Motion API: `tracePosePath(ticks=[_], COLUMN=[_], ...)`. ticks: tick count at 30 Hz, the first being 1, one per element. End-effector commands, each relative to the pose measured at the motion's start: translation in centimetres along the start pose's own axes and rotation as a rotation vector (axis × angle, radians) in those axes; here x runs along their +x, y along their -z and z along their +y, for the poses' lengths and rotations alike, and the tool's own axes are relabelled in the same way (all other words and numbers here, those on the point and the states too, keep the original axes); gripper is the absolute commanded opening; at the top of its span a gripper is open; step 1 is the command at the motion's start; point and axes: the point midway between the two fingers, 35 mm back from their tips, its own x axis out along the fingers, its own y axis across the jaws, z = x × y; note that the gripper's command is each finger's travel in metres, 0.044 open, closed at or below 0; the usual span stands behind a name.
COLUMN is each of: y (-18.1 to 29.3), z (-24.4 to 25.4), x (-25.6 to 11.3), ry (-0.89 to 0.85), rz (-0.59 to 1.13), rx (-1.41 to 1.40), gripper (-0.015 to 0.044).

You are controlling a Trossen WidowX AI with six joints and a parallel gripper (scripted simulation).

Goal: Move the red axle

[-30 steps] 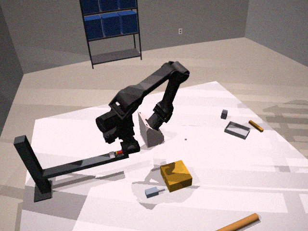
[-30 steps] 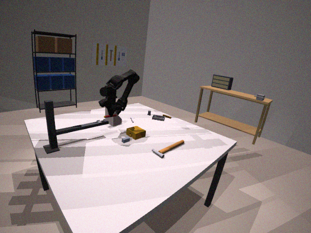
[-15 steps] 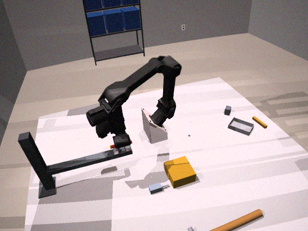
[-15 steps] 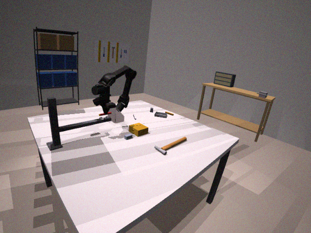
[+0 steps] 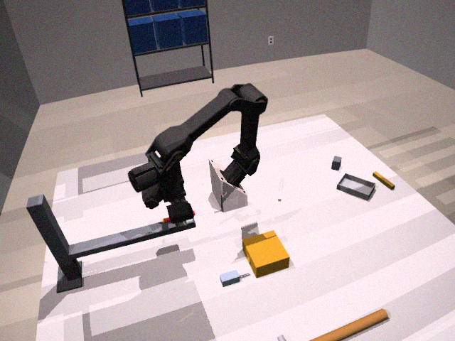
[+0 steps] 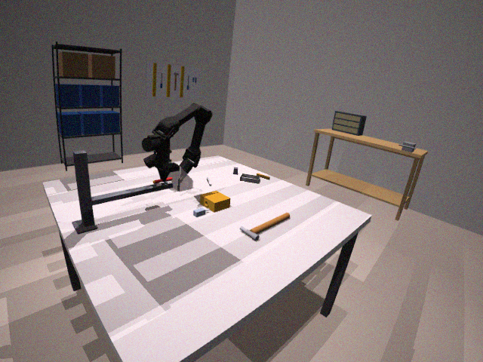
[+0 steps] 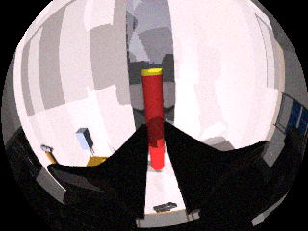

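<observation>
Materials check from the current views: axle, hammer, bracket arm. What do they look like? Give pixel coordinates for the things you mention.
Axle [image 5: 166, 220] [image 6: 157, 181] [image 7: 153, 96]: painted metal or plastic; even red coat, yellow end band. Substrate unclear.
Hammer: handle [image 5: 349, 327] [image 6: 271, 222], likely wood, orange-brown; head [image 5: 281, 337] [image 6: 249, 232], probably bare steel, plain grey.
Bracket arm [image 5: 124, 237] [image 6: 124, 194]: likely dark-finished metal; grey-black, straight-edged bar. Could be plastic.

on the tabletop, a wooden-handled hammer [image 5: 350, 325] [image 6: 269, 223] [image 7: 49, 156], lying flat. well apart from it, an open grey tray [image 5: 353, 192] [image 6: 249, 180] [image 7: 165, 209], between a small dark block [image 5: 336, 163] [image 6: 235, 170] and a yellow bar [image 5: 383, 180] [image 6: 263, 176]. behind, blue bins [image 5: 167, 30] [image 6: 90, 122] [image 7: 295, 114] on a black shelf unit [image 5: 210, 60] [image 6: 121, 130] [image 7: 285, 110]. off to one side, a drawer box [image 6: 348, 123] atop a wooden workbench [image 6: 374, 143].
</observation>
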Motion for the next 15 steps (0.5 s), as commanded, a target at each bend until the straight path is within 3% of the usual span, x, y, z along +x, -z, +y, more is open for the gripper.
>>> tracePosePath(ticks=[1,15], y=[0.11,0.0], z=[-0.06,-0.01], x=[0.32,0.04], ry=[-0.001,0.0], rz=[0.005,0.0], rx=[0.002,0.0], gripper=[0.0,0.0367])
